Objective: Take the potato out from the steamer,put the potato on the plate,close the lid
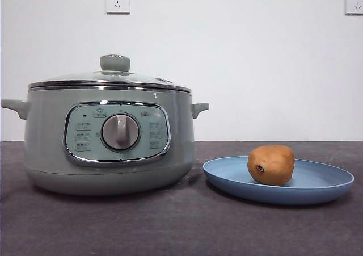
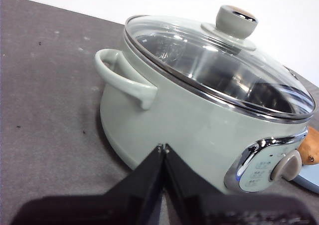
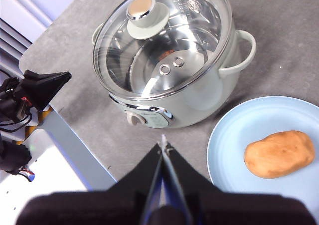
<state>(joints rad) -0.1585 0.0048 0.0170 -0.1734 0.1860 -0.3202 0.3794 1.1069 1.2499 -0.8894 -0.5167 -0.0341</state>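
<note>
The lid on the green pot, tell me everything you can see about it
The lid is a round dome of clear glass with a chrome rim and a pale green knob whose top cap looks metallic. Two small metal fittings show in the glass in the right wrist view. It sits closed and level on the steamer, its rim resting on the pot's chrome edge. Through the glass the shiny metal interior shows, with no potato visible inside. Neither tool touches it.

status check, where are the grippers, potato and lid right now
Left gripper shut, empty, beside steamer. Right gripper shut, empty, above table. Potato on plate, lid seated. Nothing in the way.
</note>
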